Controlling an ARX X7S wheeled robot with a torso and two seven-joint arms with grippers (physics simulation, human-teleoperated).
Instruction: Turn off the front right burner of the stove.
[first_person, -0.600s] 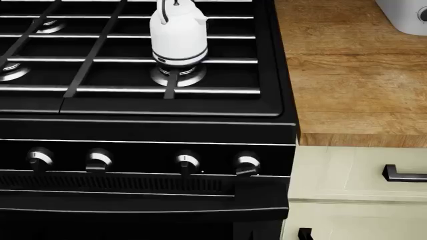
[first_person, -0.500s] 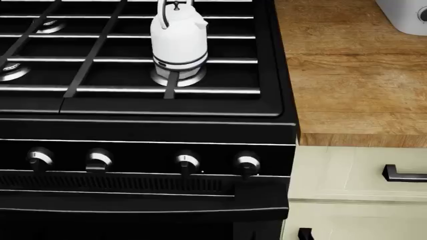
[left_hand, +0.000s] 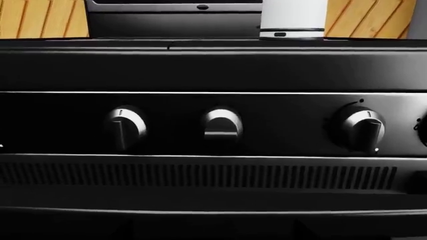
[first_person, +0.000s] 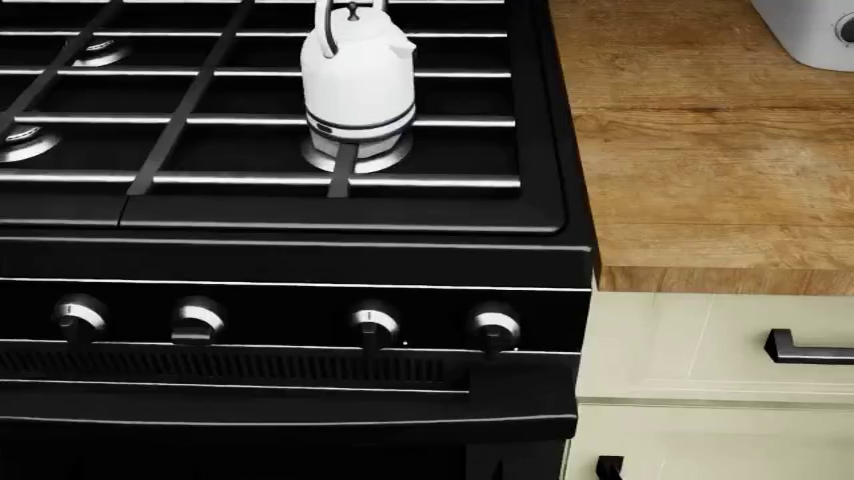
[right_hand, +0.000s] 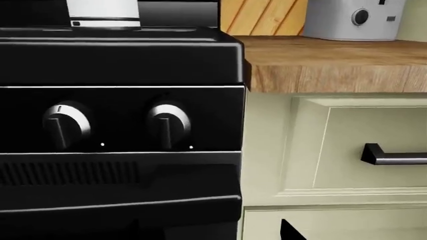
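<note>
The kettle and a knob are seen moved since earlier; the rightmost knob (first_person: 495, 328) at 5 o'clock of the burner (first_person: 355, 152) is turned to point straight down; the right end effector's tips are seen.

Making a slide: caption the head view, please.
White kettle on glossy black stove's front right silvery burner, four silvery knobs below; right gripper's tips in view.

The white kettle (first_person: 355, 85) covers most of the front right burner (first_person: 355, 153); the stove (first_person: 267, 260) runs off the head view's left edge, and the right claw's tips show at the bottom edge
</note>
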